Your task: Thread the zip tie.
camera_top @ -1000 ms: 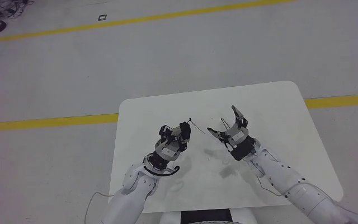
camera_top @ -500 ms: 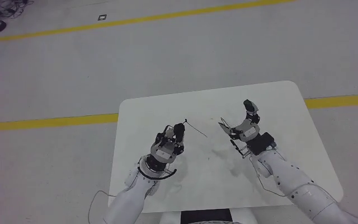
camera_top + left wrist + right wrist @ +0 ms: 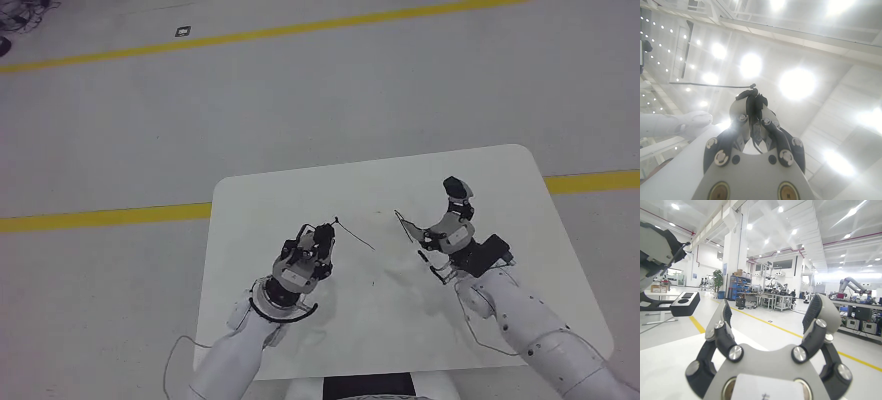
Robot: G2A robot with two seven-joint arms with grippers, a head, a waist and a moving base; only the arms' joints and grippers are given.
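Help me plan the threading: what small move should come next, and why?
Probably bring the open right gripper to the zip tie and grasp its free tail: the left gripper pinches the head end, and the tail juts out unheld.

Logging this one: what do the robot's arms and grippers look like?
The left arm and right arm have smooth white shells and thin trailing cables. The left gripper and right gripper share a grey metal palm plate, black links with silver pins, and pale jaws faced with black pads.
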